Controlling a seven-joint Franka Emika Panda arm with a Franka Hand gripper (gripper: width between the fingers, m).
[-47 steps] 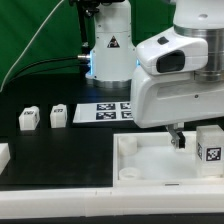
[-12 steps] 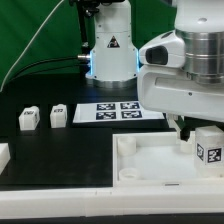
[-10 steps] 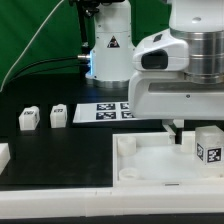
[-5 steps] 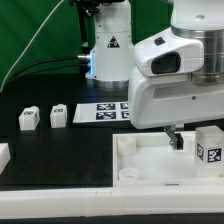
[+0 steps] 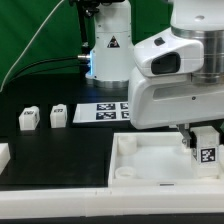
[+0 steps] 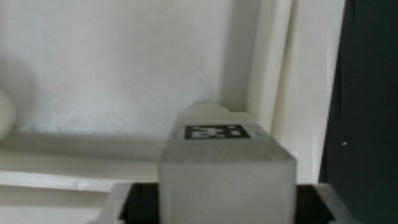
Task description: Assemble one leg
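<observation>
Fingers (image 5: 196, 141) clamping leg (image 5: 207, 146) at top, long axis upright, standing in tabletop (image 5: 150, 160) right-near corner.

It was plainly a robotics lab. A green backdrop (image 5: 30, 40) hung behind a black bench (image 5: 60, 150), and the arm's white base (image 5: 108, 50) stood at the back with a warning triangle on it and cables (image 5: 40, 60) trailing off. The marker board (image 5: 105, 112) lay flat on the bench, and small white posts (image 5: 28, 120) carried printed fiducial tags for camera tracking.
</observation>
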